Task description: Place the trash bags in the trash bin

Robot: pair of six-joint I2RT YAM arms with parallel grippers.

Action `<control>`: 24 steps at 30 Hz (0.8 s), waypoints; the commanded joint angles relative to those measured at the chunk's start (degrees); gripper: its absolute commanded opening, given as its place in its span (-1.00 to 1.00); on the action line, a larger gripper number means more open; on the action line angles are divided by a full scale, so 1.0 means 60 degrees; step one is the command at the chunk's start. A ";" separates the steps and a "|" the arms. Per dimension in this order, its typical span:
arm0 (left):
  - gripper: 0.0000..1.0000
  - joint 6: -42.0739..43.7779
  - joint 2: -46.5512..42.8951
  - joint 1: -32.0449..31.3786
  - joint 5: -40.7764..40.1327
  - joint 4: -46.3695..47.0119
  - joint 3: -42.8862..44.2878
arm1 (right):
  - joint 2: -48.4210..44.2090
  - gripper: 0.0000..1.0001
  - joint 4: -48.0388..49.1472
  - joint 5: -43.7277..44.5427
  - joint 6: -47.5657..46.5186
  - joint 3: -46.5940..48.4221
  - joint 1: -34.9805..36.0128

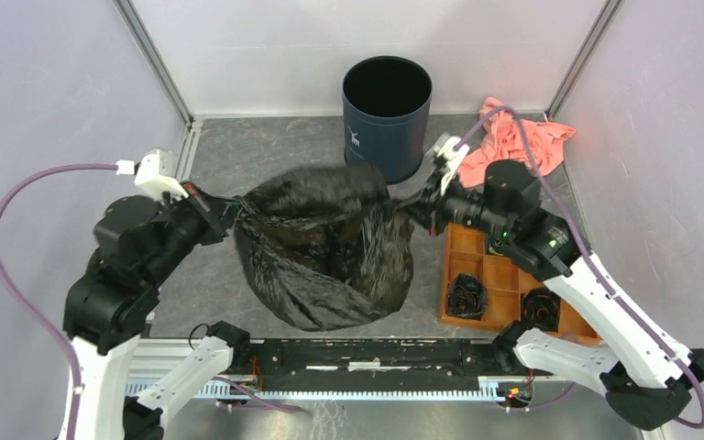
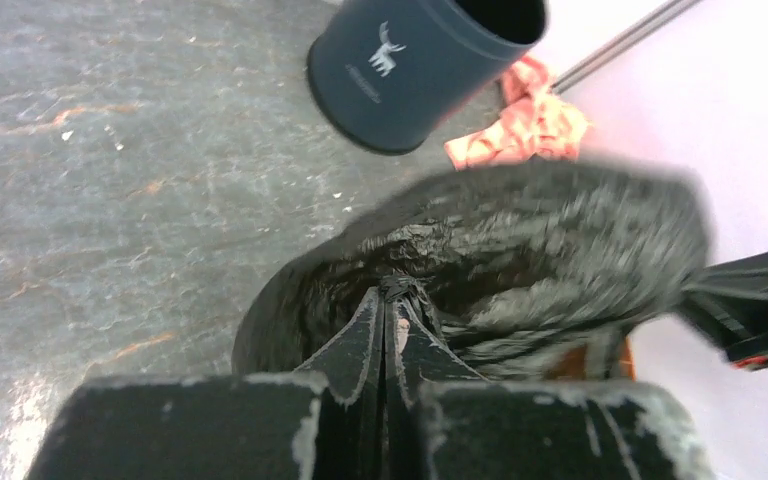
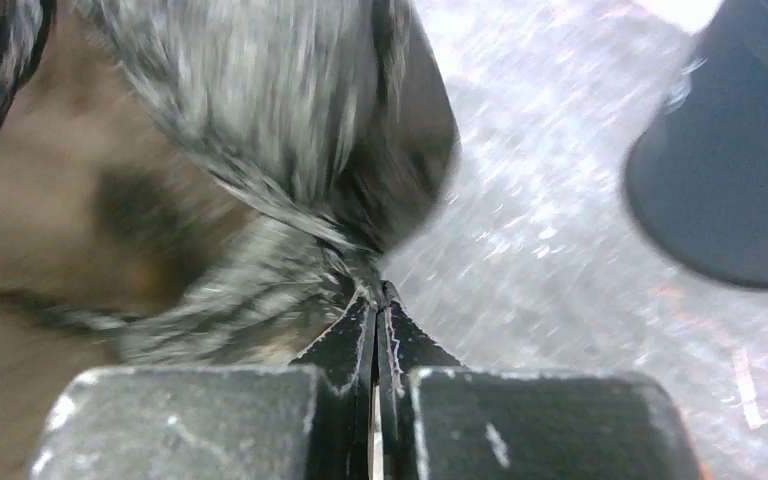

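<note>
Grey mottled desk [image 1: 266, 151] inside pale walls [image 1: 46, 82]; trash bin [image 1: 387, 128] stands upright, open mouth up.
Black trash bag [image 1: 330, 266] sits just before the bin, on its near side, long axis running left to right. Left jaws and right jaws are each clenched on an opposite gathered end, with the film stretched between them.

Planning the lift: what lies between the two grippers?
Only the trash bag, stretched between left gripper and right gripper, both sets of jaws shut on it; the top view shows it.
</note>
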 commanded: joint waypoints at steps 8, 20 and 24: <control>-0.96 0.0525 0.1378 0.0033 -0.0643 0.0558 -0.0156 | 0.1022 -0.99 0.1251 -0.0890 -0.0335 -0.1616 -0.1709; -0.96 0.1314 -0.0227 0.0033 0.0747 0.5527 -0.0602 | 0.0116 -0.99 0.1711 -0.0518 0.1128 0.0736 -0.1040; -0.96 0.1174 -0.0271 0.0038 -0.2026 0.4638 -0.1447 | -0.0262 -1.00 0.3518 -0.0196 0.1390 -0.1407 -0.1037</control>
